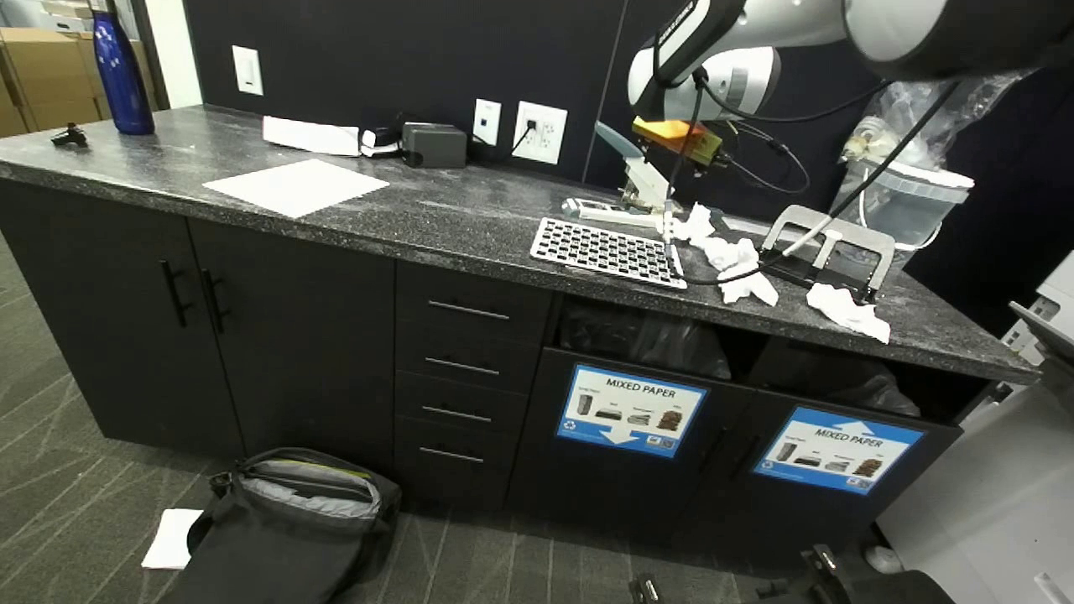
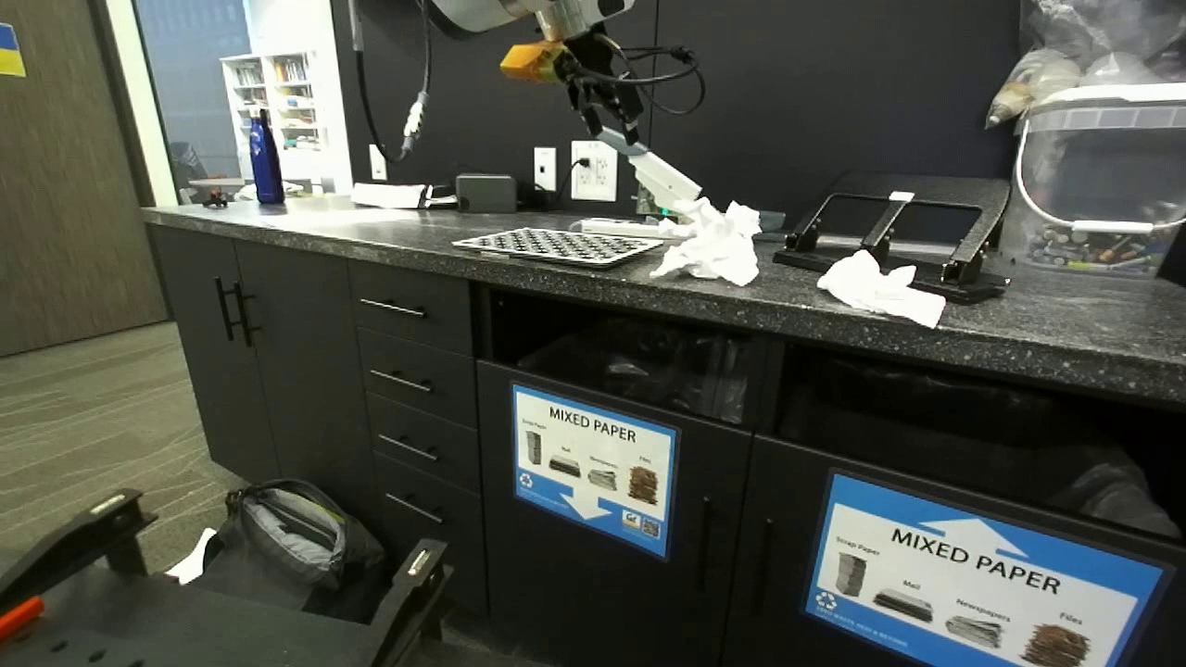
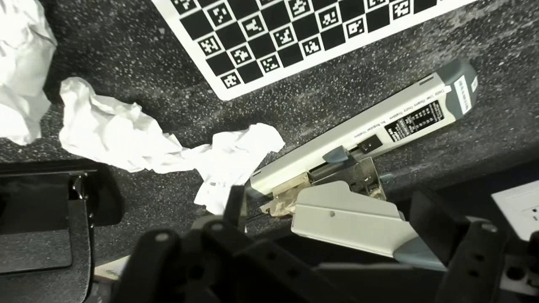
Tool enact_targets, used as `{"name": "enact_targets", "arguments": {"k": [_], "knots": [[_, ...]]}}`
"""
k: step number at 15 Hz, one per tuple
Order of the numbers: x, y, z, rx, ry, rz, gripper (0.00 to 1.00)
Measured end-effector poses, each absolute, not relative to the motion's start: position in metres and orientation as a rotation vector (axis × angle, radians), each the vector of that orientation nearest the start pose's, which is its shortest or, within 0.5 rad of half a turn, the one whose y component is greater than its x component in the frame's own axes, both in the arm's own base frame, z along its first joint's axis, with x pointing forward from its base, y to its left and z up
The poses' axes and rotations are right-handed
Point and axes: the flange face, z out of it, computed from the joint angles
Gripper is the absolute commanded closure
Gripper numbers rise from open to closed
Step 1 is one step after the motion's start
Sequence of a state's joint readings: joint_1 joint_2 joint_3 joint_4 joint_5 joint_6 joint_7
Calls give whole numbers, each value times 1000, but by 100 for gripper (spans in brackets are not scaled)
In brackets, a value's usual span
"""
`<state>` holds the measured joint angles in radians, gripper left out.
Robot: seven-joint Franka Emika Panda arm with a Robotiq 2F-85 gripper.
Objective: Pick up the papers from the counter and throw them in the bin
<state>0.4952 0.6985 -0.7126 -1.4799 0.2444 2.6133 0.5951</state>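
Several crumpled white papers lie on the dark speckled counter (image 1: 470, 210). One clump (image 1: 738, 268) sits beside the checkered mat and also shows in an exterior view (image 2: 709, 245). Another wad (image 1: 847, 312) lies near the front edge (image 2: 880, 289). In the wrist view, papers (image 3: 122, 134) stretch across the left, with another wad (image 3: 21, 71) at the left edge. My gripper (image 3: 332, 214) is open and empty, fingers wide apart, above the stapler's raised arm at the back. It also shows in an exterior view (image 2: 611, 125). Bin openings with plastic liners (image 1: 646, 331) sit under the counter.
A stapler (image 3: 362, 122) with its arm up stands close under my fingers. A black hole punch (image 2: 889, 232), a checkered mat (image 1: 608, 252), a clear bucket (image 2: 1093, 204) and a flat sheet (image 1: 298, 186) are on the counter. A dark wall stands behind.
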Motion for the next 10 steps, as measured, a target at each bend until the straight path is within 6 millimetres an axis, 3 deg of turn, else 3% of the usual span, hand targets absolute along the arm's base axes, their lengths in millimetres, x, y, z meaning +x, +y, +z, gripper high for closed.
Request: {"name": "enact_targets", "arguments": {"k": [7,10], "knots": [[793,-96,366,-2965,1217,-932,0],[806,-121,355,-2991,1182,-906,0]]}}
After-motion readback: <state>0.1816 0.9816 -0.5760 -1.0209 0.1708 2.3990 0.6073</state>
